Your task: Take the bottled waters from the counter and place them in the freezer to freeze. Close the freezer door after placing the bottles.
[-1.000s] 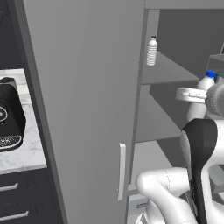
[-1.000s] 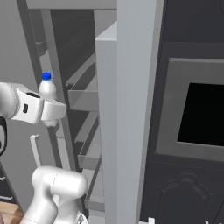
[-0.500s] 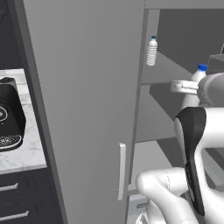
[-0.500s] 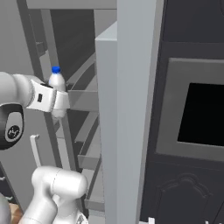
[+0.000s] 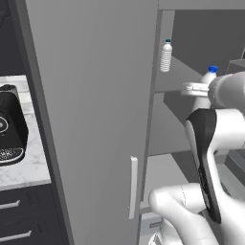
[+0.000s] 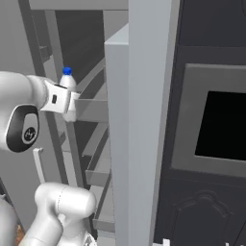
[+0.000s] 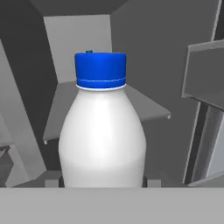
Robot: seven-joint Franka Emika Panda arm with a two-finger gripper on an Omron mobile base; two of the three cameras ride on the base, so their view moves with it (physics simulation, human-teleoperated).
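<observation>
Hand view puts the white bottle [image 7: 103, 131] with its blue cap upright and close before the camera, with the gripper's [image 7: 103, 183] finger tips showing small at either side of its base — clamped on it. From the left base view the gripper [image 5: 198, 89] holds that bottle [image 5: 207, 79] up in front of the open freezer [image 5: 210, 43], not yet over a grey shelf [image 5: 179, 79]. On the far end of the same shelf the clear ribbed bottle [image 5: 166, 56] stands upright, well apart from the held one. The freezer door [image 5: 95, 119] stands open — the pale handle [image 5: 133, 186] is on the neighbouring left door. To the left, a black coffee machine [image 5: 9, 124] sits on the marble counter [image 5: 26, 167]. In the right base view a dark built-in oven [image 6: 214, 129] lies to the right of the freezer.
</observation>
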